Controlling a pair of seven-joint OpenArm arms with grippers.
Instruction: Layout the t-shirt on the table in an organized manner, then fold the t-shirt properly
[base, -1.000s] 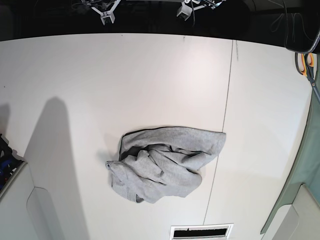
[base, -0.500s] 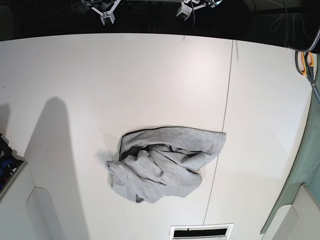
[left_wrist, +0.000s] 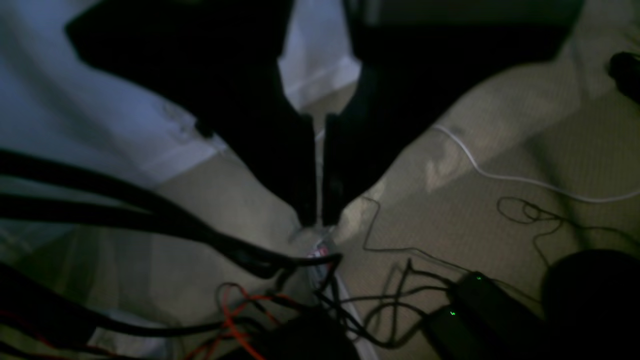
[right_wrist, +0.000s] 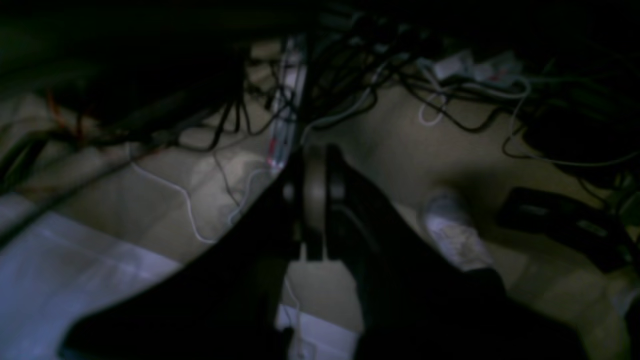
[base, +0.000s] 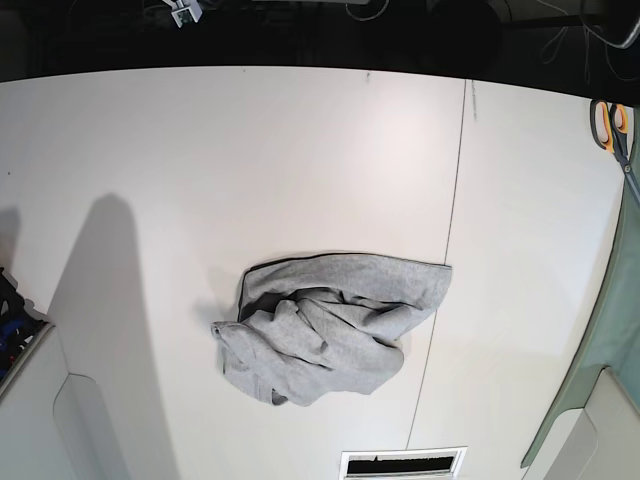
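Note:
The light grey t-shirt (base: 330, 330) lies crumpled in a heap on the white table (base: 150, 180), just left of the thin dark seam; no black letters show. Only a bit of my right gripper (base: 185, 12) shows past the table's far edge, far from the shirt. In the right wrist view its dark fingers (right_wrist: 340, 200) stand together over a floor with cables. My left gripper (left_wrist: 317, 200) is out of the base view. In its wrist view the fingers stand together, holding nothing, above the floor and the table's edge. Neither wrist view shows the shirt.
Orange-handled scissors (base: 612, 125) lie at the table's far right edge. A green cloth (base: 610, 340) hangs along the right side. A slotted vent (base: 403, 463) sits at the near edge. Dark and blue gear (base: 10, 320) sits at the left edge.
Both grippers at the table's far edge have moved up, almost wholly out of the base view. The t-shirt has not moved.

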